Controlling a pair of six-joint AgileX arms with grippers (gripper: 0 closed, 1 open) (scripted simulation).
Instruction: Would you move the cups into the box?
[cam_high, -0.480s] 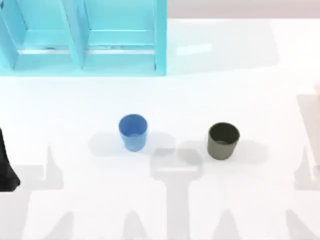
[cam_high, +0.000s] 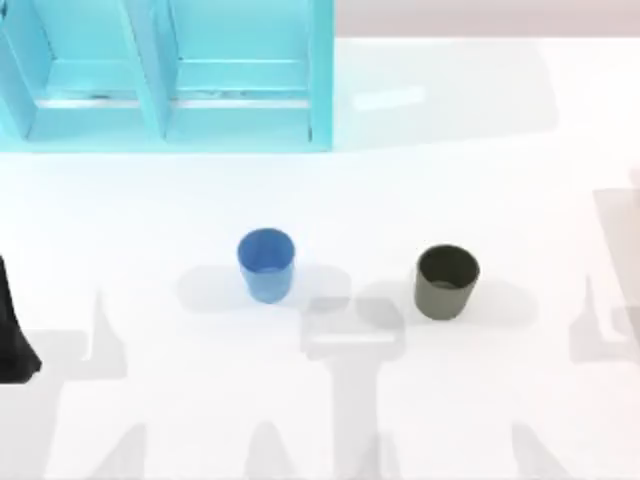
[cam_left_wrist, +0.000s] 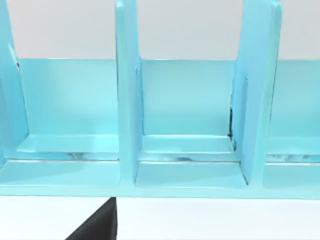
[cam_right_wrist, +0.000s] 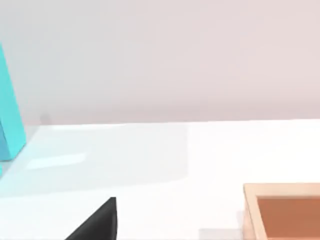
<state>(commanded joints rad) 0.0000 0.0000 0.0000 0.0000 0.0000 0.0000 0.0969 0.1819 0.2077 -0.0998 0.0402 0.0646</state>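
Blue cup (cam_high: 266, 264): upright on the white table (cam_high: 480, 180), near the middle, well to the right of the left arm (cam_high: 14, 340).
Olive-grey cup (cam_high: 446, 282): upright, beside the blue one on its right, apart from it.
Left arm: dark shape at the table's left edge; finger opening cannot tell.
Turquoise rack (cam_high: 170, 75): far left, divided into compartments, straight ahead of the left wrist camera (cam_left_wrist: 190, 125).
Wooden box (cam_right_wrist: 282, 210): tan corner near the right wrist camera; grip there cannot tell.
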